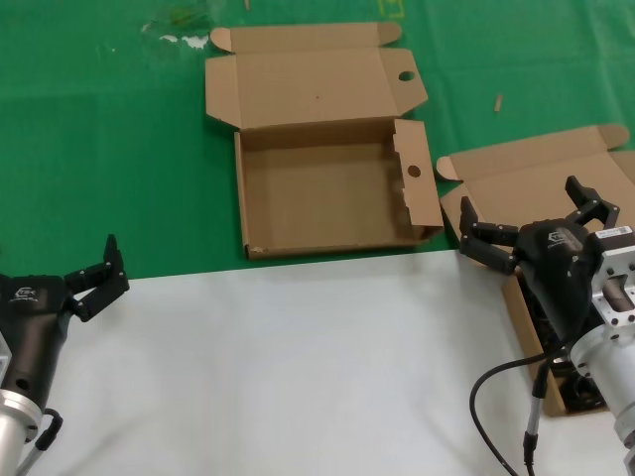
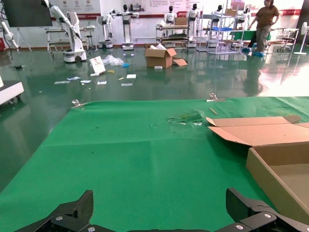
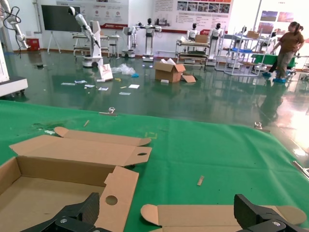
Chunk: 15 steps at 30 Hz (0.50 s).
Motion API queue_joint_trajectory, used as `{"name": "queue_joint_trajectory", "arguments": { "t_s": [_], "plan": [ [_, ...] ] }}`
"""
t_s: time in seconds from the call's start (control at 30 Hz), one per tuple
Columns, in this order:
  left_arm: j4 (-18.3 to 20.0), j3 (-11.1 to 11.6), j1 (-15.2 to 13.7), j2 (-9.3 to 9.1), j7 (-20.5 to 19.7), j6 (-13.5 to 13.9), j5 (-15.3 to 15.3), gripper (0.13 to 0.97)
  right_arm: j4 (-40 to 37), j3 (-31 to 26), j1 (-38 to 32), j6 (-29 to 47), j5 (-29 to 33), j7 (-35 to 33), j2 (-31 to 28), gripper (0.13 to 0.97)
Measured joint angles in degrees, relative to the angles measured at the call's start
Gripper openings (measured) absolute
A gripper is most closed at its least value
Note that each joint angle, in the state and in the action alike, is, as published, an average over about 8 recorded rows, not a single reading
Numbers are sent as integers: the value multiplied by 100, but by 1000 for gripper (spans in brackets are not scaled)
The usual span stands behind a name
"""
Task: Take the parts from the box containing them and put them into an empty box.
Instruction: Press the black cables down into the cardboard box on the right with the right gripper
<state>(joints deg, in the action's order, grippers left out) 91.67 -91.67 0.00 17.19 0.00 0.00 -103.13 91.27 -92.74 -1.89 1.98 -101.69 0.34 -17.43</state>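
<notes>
The wide empty box [image 1: 327,193] with round holes lies open at the table's middle; it also shows as the empty box [image 3: 53,193] and the empty box [image 2: 285,169]. To its right, askew, sits the box containing them [image 1: 536,174], of which mostly the plain lid [image 3: 217,215] shows. The parts [image 1: 583,395] are dark cables in it, largely hidden under my right arm. My right gripper [image 1: 519,200] hangs open above this box's lid, holding nothing [image 3: 167,205]. At the front left my left gripper [image 1: 107,280] waits open and empty at the green cloth's front edge.
A white sheet [image 1: 298,367] covers the table's front half and green cloth [image 1: 99,129] the back. A small brown scrap [image 3: 200,181] lies on the cloth behind the lid. The right arm's own black cable [image 1: 496,397] loops over the white sheet.
</notes>
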Motion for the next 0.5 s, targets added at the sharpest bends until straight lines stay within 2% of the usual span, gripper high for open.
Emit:
{"name": "queue_joint_trajectory", "arguments": {
  "t_s": [0.5],
  "plan": [
    [0,0,0,0,0,0,0,966,0,0,0,0,0,0,0,966]
  ]
}}
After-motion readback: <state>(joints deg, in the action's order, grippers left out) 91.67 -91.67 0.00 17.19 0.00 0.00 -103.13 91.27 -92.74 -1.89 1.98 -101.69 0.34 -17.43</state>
